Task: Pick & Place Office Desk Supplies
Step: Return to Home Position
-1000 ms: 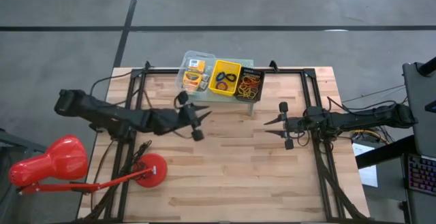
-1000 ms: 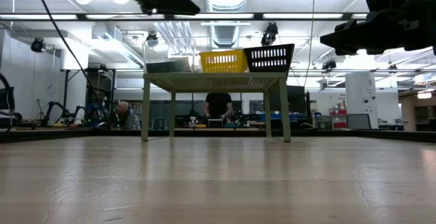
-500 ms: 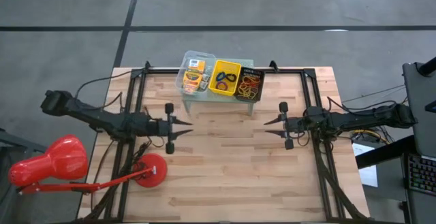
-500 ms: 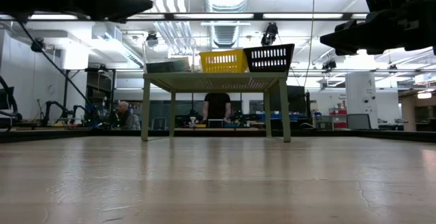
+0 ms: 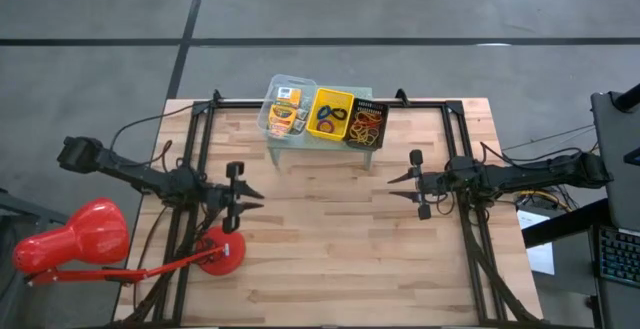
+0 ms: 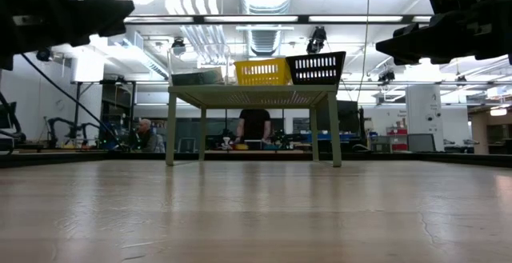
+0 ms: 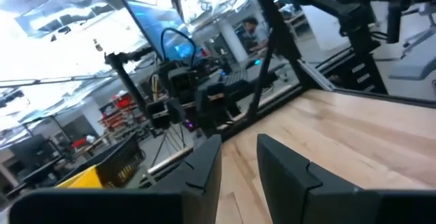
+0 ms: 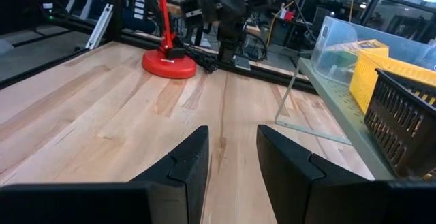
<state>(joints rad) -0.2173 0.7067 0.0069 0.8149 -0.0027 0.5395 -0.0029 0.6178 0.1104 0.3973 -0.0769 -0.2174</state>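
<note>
Three small bins stand side by side on the mint-green stand (image 5: 322,145) at the table's far edge. A clear bin (image 5: 287,109) holds yellow-orange boxes, a yellow bin (image 5: 331,114) holds blue and black rings, and a black bin (image 5: 366,122) holds rubber bands. In the low view the bins (image 6: 262,71) sit on the stand's top (image 6: 252,96). My left gripper (image 5: 258,200) is open and empty above the table's left half, well short of the stand. My right gripper (image 5: 390,187) is open and empty above the right half, pointing toward the left.
A red desk lamp lies at the near left, its head (image 5: 70,241) off the table's edge and its round base (image 5: 220,251) on the table just near my left gripper. The base also shows in the right wrist view (image 8: 169,64). People (image 6: 256,124) show in the room behind.
My left gripper has drawn back from beside the stand, going toward the table's left and near edges, and has turned about its own axis. It now hangs over the lamp base's far side. The bins have stayed where they were.
</note>
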